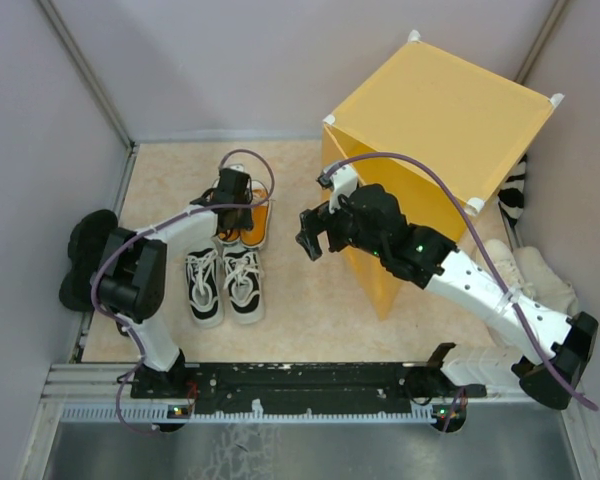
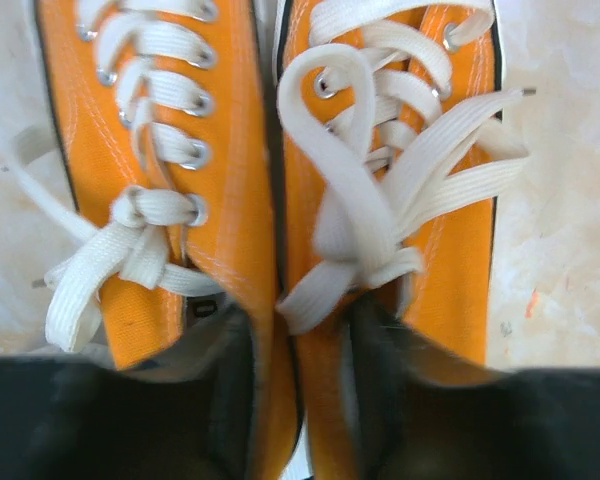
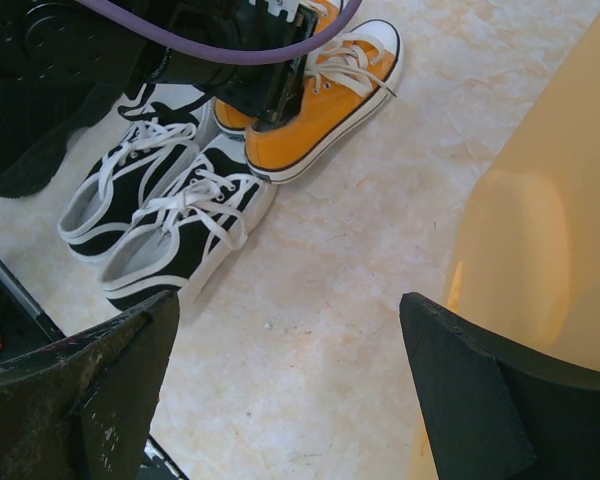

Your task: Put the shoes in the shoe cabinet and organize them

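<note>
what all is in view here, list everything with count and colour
orange sneakers: one pair, orange with white laces, mid table
black-and-white sneakers: one pair, white laces, just nearer than the orange pair
all-black shoes: looks like one pair, black, past the table's left edge
shoe cabinet: one, yellow-orange with white corners, far right
cream-white shoes: seemingly one pair, right edge beside the right arm
striped item: one, black and white, right of the cabinet, cannot tell what it is
table: one, beige marbled
left tool: one, black, down at the orange pair's heel openings
right tool: one, black, open, over bare table by the cabinet
</note>
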You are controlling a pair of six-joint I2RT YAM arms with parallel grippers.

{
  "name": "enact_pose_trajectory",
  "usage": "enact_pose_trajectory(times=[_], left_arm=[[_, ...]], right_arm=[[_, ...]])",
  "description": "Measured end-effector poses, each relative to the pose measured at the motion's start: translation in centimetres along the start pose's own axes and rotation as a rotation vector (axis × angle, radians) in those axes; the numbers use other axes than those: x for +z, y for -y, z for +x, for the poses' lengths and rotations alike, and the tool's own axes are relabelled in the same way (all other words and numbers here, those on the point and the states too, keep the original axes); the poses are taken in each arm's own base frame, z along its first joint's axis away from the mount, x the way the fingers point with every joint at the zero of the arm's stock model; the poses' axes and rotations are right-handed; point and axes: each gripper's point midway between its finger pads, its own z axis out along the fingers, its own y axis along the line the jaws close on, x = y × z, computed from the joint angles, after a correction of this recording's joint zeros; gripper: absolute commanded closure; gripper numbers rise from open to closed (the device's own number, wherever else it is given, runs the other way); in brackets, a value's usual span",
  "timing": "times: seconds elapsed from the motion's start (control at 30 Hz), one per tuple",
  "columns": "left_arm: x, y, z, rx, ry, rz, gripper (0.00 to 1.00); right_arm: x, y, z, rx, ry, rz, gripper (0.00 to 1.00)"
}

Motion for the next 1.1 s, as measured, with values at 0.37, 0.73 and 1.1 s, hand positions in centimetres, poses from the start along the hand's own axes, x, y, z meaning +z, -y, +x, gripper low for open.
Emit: enact_pose_trajectory(times=[0.37, 0.73, 1.1], left_arm=[[-0.7, -0.6, -0.8, -0.002, 0.01, -0.035, 1.0], [-13.8, -2.5, -9.3, 0.003, 0.262, -0.039, 1.0], [-21.9, -3.5, -14.8, -0.051, 0.484, -0.002, 1.0]], right_arm=[[-0.1, -0.1, -0.1, 0.0, 0.003, -0.009, 0.09], [1.2, -1.9, 1.6, -0.027, -0.064, -0.072, 0.11], [-3.4, -1.7, -10.1, -0.061, 0.194, -0.005, 0.11]])
